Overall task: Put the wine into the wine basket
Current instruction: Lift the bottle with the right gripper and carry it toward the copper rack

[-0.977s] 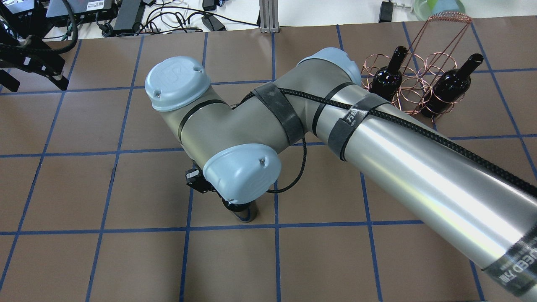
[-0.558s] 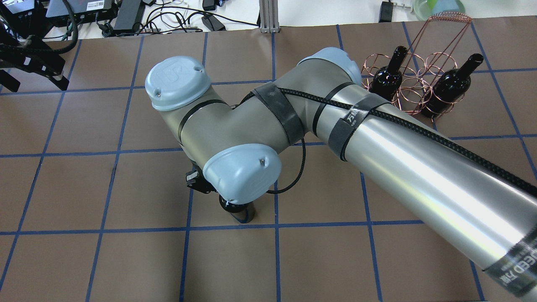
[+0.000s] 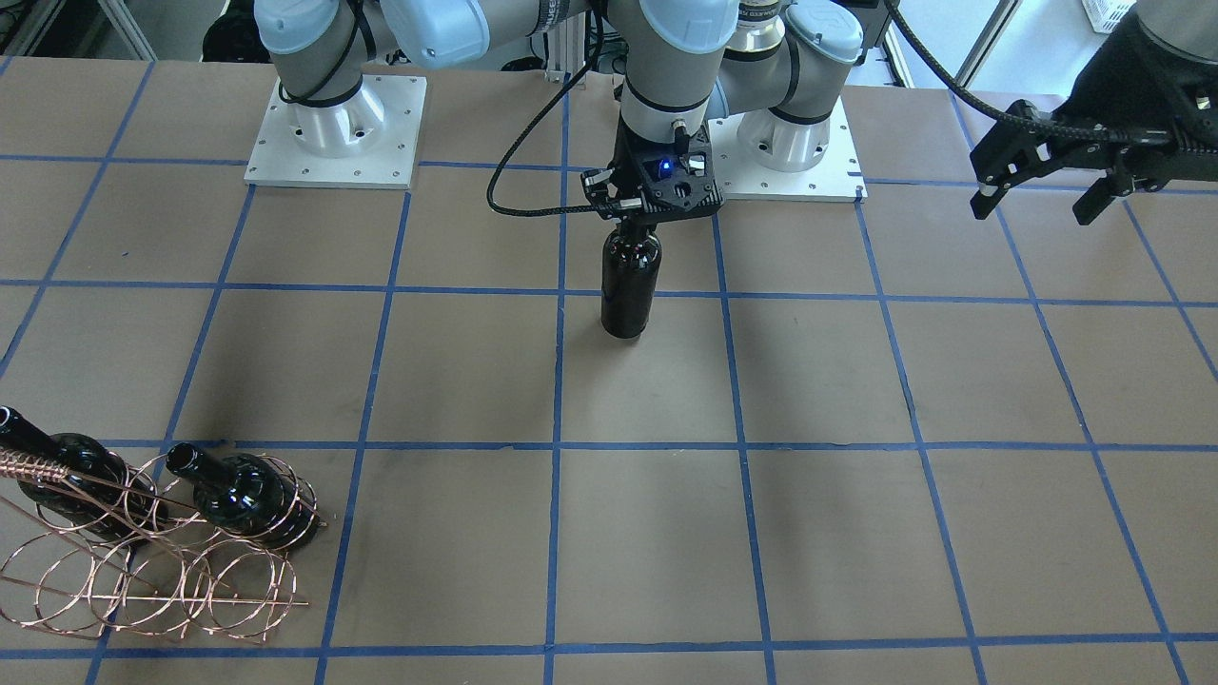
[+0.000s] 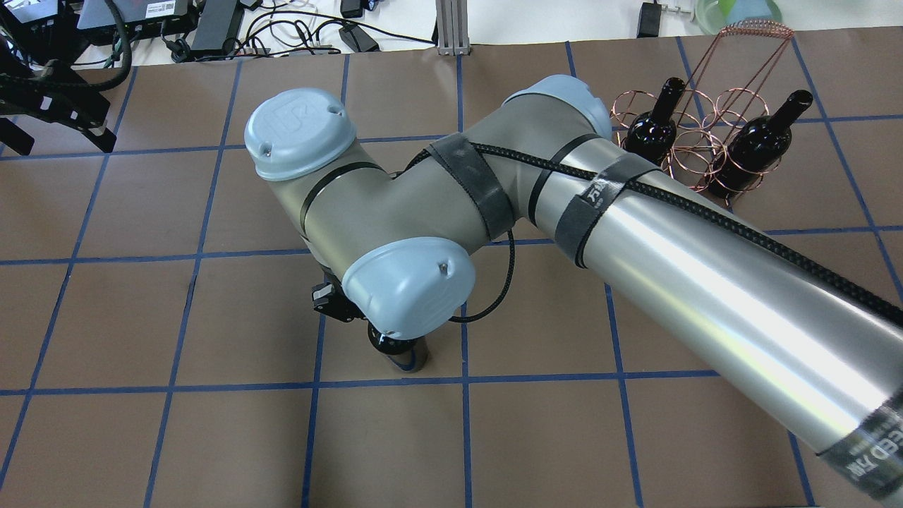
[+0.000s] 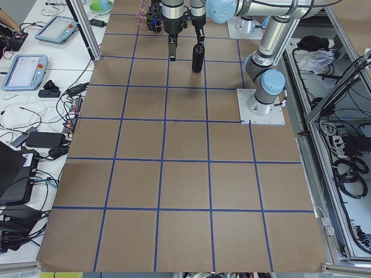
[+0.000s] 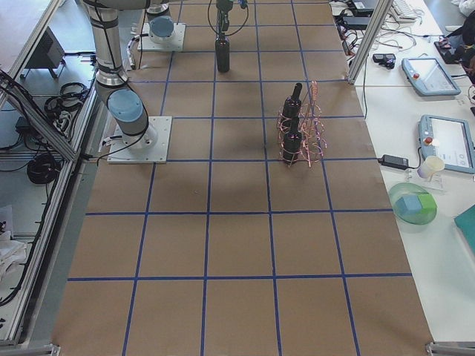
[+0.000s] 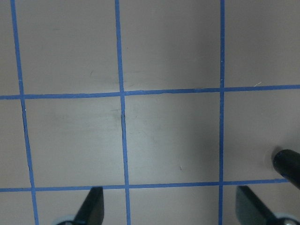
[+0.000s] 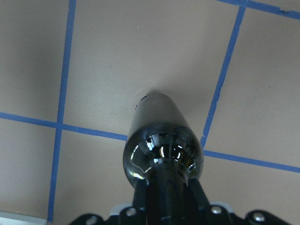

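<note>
Right gripper (image 3: 636,224) clamps the wine (image 3: 629,281) by its neck, left gripper (image 3: 1032,205) gapes empty, wine basket (image 3: 190,601) holds two bottles (image 3: 252,495).

— Where is the wine?
— The wine (image 3: 629,285), a dark glossy glass bottle, is upright near 12 o'clock on the table in the front-facing view. Its narrow neck is clamped in the right gripper (image 3: 635,222). Whether its base touches the table I cannot tell.
— And the wine basket?
— The wine basket (image 3: 143,582), made of thin copper wire rings, sits at about 8 o'clock from that bottle, well apart. Two other bottles (image 3: 249,499) stand in it, with an empty ring between them.
</note>
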`<state>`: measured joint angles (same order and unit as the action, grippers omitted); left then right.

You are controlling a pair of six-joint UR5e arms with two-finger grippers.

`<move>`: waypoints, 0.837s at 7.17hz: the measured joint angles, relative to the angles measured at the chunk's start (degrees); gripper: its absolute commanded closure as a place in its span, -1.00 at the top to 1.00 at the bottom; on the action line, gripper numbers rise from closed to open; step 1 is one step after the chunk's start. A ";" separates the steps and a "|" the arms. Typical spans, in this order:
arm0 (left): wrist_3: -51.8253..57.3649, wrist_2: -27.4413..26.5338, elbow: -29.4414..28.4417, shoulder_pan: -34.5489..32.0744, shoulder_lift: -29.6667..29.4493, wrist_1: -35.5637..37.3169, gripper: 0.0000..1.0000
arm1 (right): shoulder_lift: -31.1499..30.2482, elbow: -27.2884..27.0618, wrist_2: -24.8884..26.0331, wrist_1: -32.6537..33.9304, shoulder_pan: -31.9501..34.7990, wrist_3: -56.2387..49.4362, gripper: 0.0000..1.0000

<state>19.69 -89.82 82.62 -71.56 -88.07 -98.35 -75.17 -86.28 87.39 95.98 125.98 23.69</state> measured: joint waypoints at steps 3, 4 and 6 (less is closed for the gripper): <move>-0.16 0.57 0.14 -0.29 0.20 0.00 1.00 | -3.50 0.80 0.38 -1.84 -8.76 -11.11 -1.00; -0.27 1.06 0.21 -0.39 0.32 0.00 1.00 | -5.40 1.20 0.96 -3.88 -12.67 -16.88 -1.00; -0.34 1.43 0.35 -0.48 0.44 0.00 1.00 | -8.80 3.13 3.54 -9.84 -21.07 -29.21 -1.00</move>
<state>19.35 -88.39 82.97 -72.04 -87.63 -98.35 -83.97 -83.15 90.93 86.14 104.92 -5.52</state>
